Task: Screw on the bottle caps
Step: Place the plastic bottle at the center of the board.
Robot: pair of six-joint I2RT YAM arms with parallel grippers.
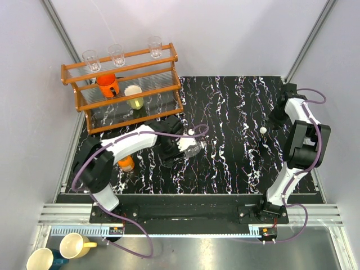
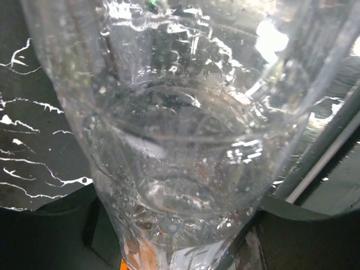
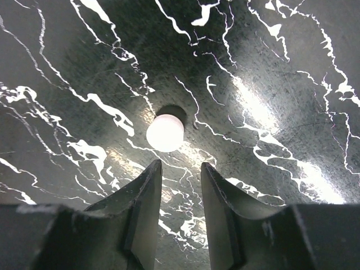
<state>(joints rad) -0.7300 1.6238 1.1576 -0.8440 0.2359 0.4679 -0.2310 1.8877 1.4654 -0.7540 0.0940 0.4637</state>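
Note:
My left gripper (image 1: 178, 145) is shut on the clear plastic bottle (image 1: 193, 148), which is held tilted over the table's middle left. In the left wrist view the bottle (image 2: 180, 140) fills the frame and hides the fingertips. The short orange bottle (image 1: 126, 163) stands partly hidden under the left arm. A small white-topped cap (image 1: 262, 130) lies alone on the marble top at the right. In the right wrist view this cap (image 3: 165, 132) sits just beyond the fingertips, slightly left of the gap. My right gripper (image 3: 181, 164) hovers above the table, open with nothing between its fingers.
A wooden rack (image 1: 121, 90) at the back left carries clear glasses (image 1: 116, 54), an orange mug (image 1: 107, 84) and a pale cup (image 1: 134, 95). Two mugs (image 1: 73, 245) sit below the table's near edge at the left. Grey walls close in on both sides.

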